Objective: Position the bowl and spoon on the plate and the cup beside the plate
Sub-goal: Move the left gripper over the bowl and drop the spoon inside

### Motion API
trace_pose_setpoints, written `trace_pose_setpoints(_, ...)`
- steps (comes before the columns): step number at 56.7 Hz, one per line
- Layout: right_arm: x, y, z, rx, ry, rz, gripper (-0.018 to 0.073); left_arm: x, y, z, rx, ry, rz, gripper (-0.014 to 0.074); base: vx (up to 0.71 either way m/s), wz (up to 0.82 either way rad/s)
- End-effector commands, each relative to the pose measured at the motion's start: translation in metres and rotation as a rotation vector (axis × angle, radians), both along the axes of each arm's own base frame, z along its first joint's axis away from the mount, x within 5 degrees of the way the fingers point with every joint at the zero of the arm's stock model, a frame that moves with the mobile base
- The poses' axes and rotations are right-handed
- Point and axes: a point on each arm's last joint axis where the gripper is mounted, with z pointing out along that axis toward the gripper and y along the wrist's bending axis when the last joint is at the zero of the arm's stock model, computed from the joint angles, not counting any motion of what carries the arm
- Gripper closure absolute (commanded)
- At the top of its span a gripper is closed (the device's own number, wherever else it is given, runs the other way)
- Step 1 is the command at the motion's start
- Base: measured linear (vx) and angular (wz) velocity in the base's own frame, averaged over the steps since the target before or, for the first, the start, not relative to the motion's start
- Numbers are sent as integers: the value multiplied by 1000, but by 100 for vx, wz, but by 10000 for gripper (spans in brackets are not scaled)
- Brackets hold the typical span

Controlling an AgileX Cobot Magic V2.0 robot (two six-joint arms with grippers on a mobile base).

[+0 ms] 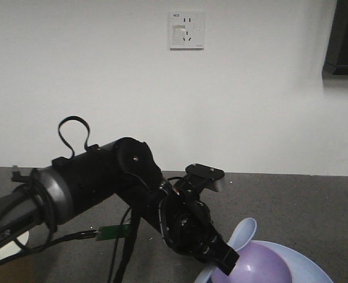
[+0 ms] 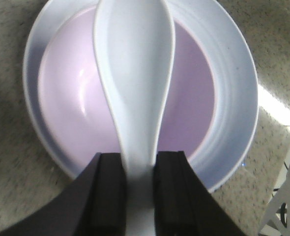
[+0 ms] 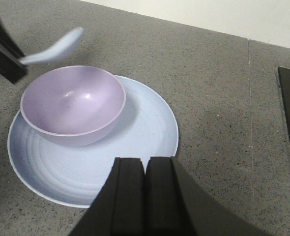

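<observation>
The left gripper pinches the handle of the pale blue spoon between its 2 black fingers. In the left wrist view the scoop lies across the lavender bowl. The front and right wrist views show the spoon lifted clear of the bowl's rim, with its scoop tilted upward. The bowl stands upright and empty on the pale blue ridged plate, set off-centre toward the plate's left side in the right wrist view. The right gripper hangs over the plate's near edge with its 2 fingers pressed together and nothing between them. The plate rests on a dark grey speckled countertop. On the white wall behind, 1 socket plate is visible.
</observation>
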Motion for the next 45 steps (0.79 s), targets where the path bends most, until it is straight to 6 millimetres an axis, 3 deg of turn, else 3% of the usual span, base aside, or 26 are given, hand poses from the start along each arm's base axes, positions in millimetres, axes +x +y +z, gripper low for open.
trace_pose_setpoints(1, 3, -1, 16, 1, -114, -11, 571, -5, -8, 35, -105, -53, 15, 577, 0, 0)
trace_pose_setpoints(12, 3, -2, 16, -27, -116, -15, 571, -3, -16, 30, -81, -104, -1, 470, 0, 0)
trace_pose_setpoints(34, 4, -3, 16, -26, -119, -18, 571, -2, -15, 27, -47, -117, -3, 72, 0, 0)
trace_pose_setpoints(41, 4, -3, 16, -26, -119, -18, 571, -4, -13, 35, -55, -133, -3, 29, 0, 0)
trace_pose_setpoints(45, 4, -3, 16, -26, -119, -18, 570, -8, -8, 49, -61, -182, -12, 30, 0, 0)
